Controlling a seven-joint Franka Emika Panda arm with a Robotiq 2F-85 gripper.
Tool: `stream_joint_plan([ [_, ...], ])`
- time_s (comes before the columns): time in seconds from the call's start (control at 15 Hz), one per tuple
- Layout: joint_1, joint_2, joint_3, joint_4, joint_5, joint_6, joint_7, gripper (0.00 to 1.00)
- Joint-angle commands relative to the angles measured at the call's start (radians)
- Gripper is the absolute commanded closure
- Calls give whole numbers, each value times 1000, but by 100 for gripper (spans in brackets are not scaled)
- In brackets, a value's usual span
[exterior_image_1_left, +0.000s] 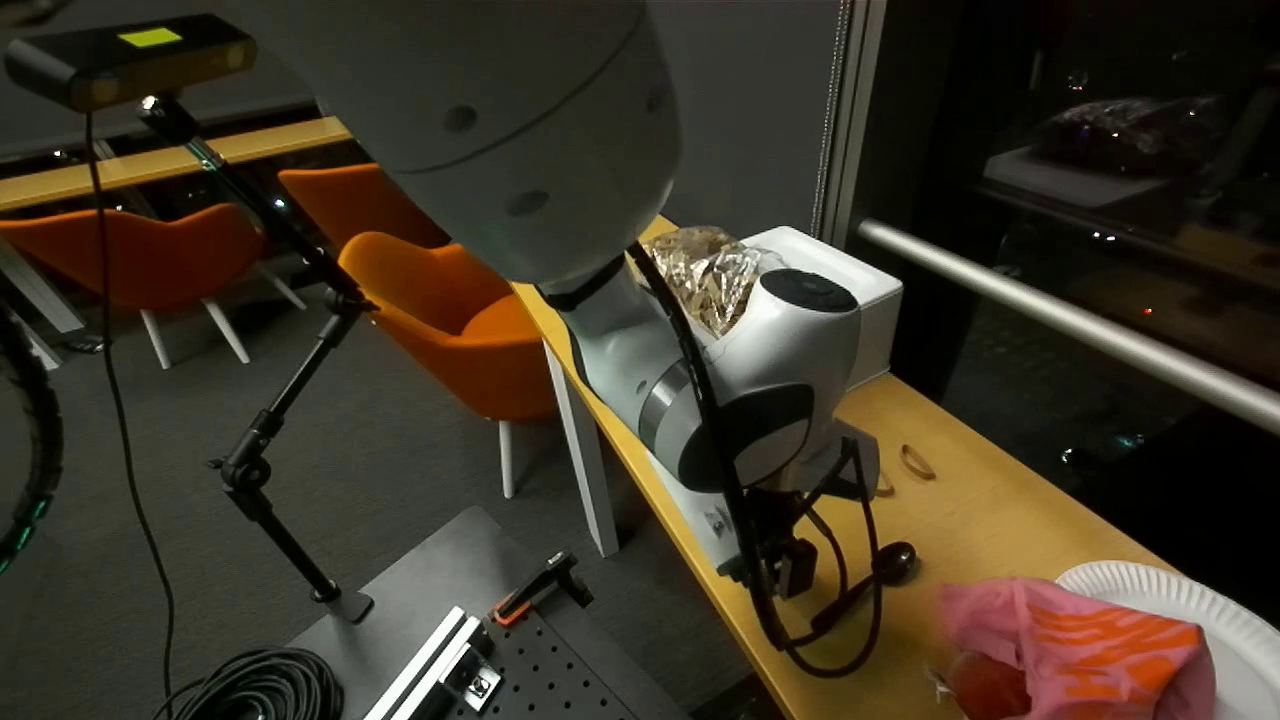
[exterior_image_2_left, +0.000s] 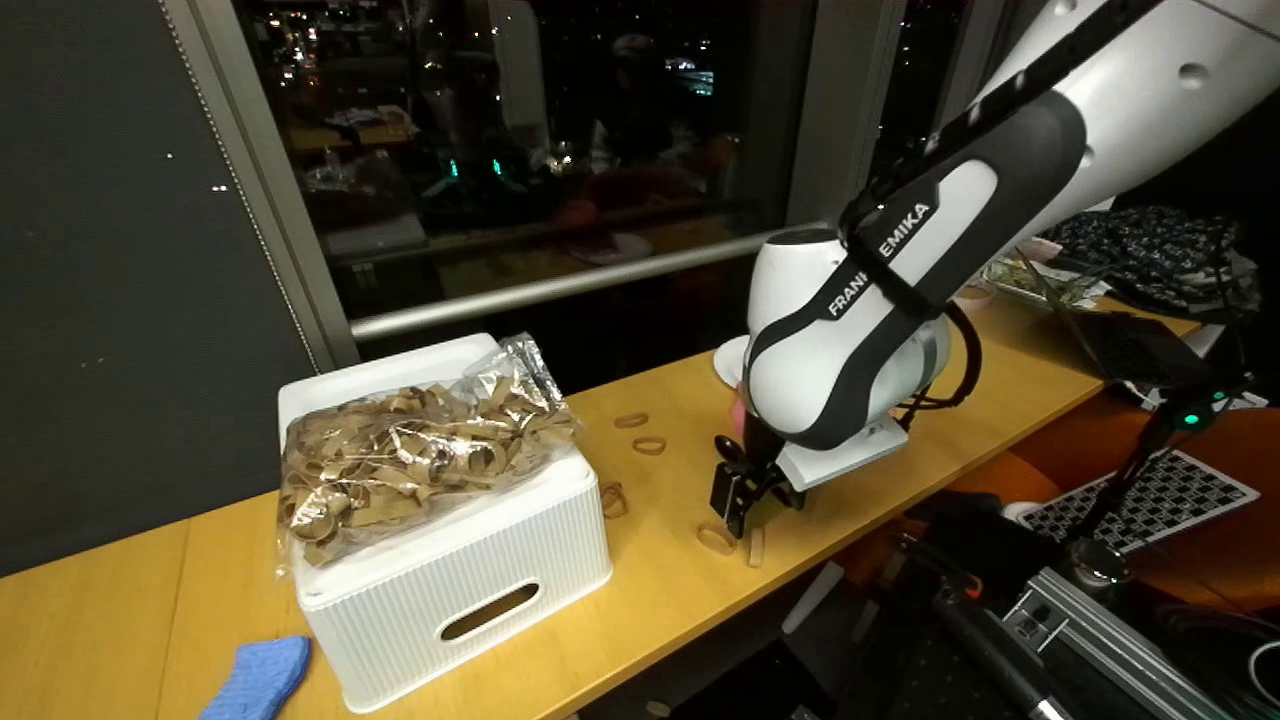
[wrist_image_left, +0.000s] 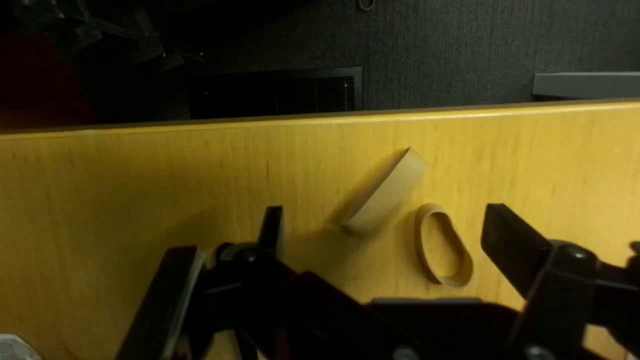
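Widely spread end effector (wrist_image_left: 383, 212), tan strip (wrist_image_left: 387, 195) nearby, loop (wrist_image_left: 459, 279) beside it

Wooden table (exterior_image_2_left: 660, 580) with tan bands (wrist_image_left: 386, 194), white box (exterior_image_2_left: 450, 570)

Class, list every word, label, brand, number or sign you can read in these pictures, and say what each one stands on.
"FRAN… EMIKA": white letters on the robot arm, in an exterior view; a black strap covers the part between.
Yellow sticker: no writing can be made out.
Black-and-white patterned board: a pattern, with no readable words or numbers.
No other text can be read.
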Motion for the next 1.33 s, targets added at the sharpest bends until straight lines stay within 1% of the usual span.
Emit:
stream_joint_plan([
  [0.0, 63, 47, -66, 26, -57, 38, 164, 0],
  [0.2, 85, 75, -84, 43, -55, 38, 225, 0],
  [0.4, 98, 101, -82, 61, -47, 41, 254, 0],
  [0.6, 103, 119, -75, 75, -41, 46, 258, 0],
  [1.0, 122, 148, -80, 94, -48, 100, 249, 0],
  [1.07, 122, 150, -79, 99, -45, 102, 247, 25],
  [1.13, 122, 153, -77, 104, -43, 106, 244, 26],
  [1.2, 123, 155, -77, 109, -41, 106, 243, 32],
  [1.27, 123, 158, -76, 115, -40, 105, 244, 42],
])
